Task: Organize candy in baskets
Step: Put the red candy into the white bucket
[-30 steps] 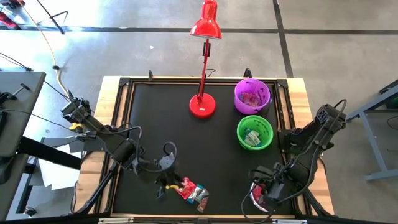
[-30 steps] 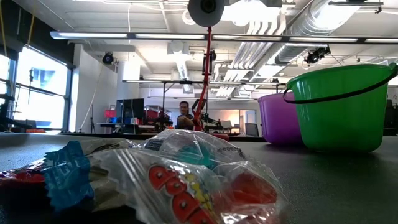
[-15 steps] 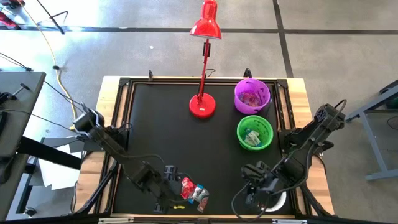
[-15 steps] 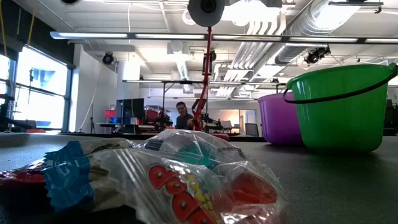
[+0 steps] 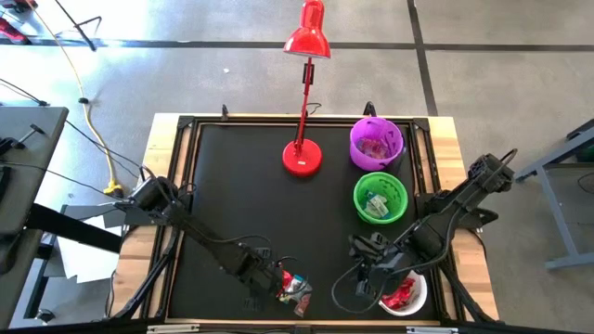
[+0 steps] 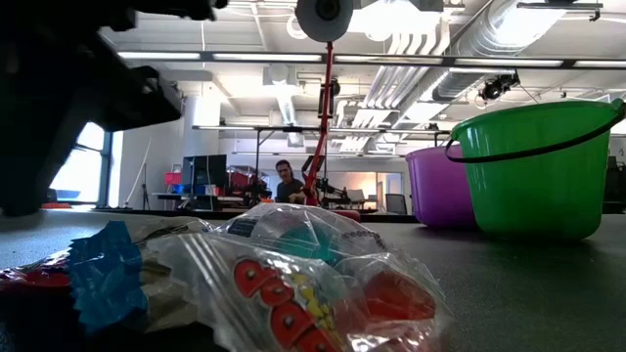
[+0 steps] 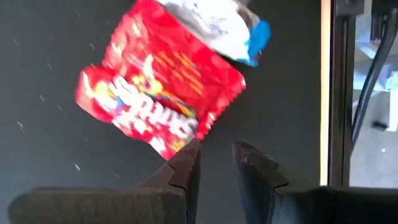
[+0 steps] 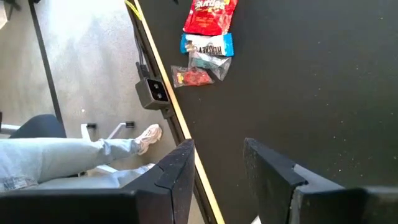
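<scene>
A small pile of candy (image 5: 295,289) lies near the table's near edge: a red packet (image 7: 160,98), a blue-and-white one (image 7: 219,20) and a clear one with red sweets (image 8: 194,76). My left gripper (image 7: 214,158) hovers just left of the pile (image 5: 267,280), narrowly open, its tips beside the red packet's corner. My right gripper (image 8: 217,162) is open and holds nothing, between the pile and the white basket (image 5: 418,299). That basket holds red candy (image 5: 399,293). The green basket (image 5: 380,197) and the purple basket (image 5: 376,142) each hold sweets.
A red desk lamp stands on its round base (image 5: 302,158) at the table's far middle. The dark mat is bare between the lamp and the pile. A raised frame edge (image 8: 163,81) runs along the near side; beyond it a person's leg and shoe (image 8: 146,138) show.
My left gripper has moved toward the table's near edge and right, closing on the candy pile, and now shows in the low view. My right gripper has drawn away from above the white basket toward the table's left and far side, uncovering the basket and its red candy.
</scene>
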